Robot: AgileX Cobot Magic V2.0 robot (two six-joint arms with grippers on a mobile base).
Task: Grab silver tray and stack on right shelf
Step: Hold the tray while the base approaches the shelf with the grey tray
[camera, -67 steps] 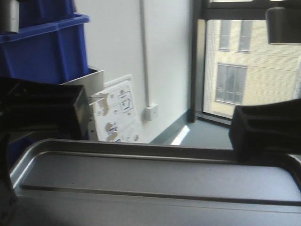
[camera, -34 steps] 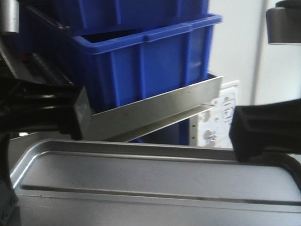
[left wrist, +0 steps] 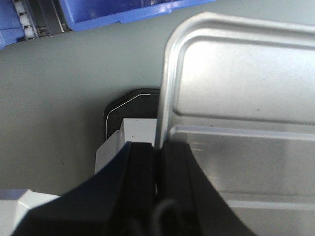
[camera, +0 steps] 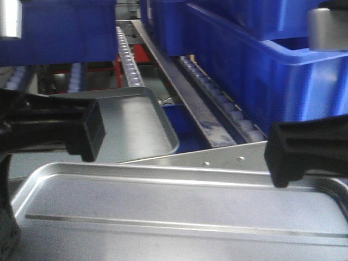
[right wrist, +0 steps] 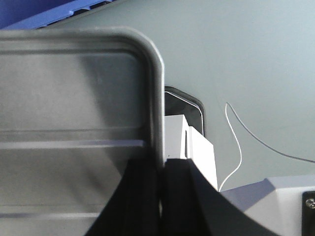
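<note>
Left gripper (left wrist: 158,150) and right gripper (right wrist: 161,169) pinch fingers (left wrist: 140,164) on opposite rims, holding the silver tray (camera: 174,201) level (presumably) for the right shelf (camera: 228,159).

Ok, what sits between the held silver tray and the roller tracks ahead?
The front view shows the broad steel front bar with small screws lying between the silver tray and the roller tracks.

The silver tray (camera: 179,201) runs off the front view's bottom and right edges, its rim disappears between the dark fingers of the left gripper (left wrist: 157,157) and right gripper (right wrist: 161,172), both cropped by their wrist views, and the blurred blue bins (camera: 283,70) are cut off at the top
</note>
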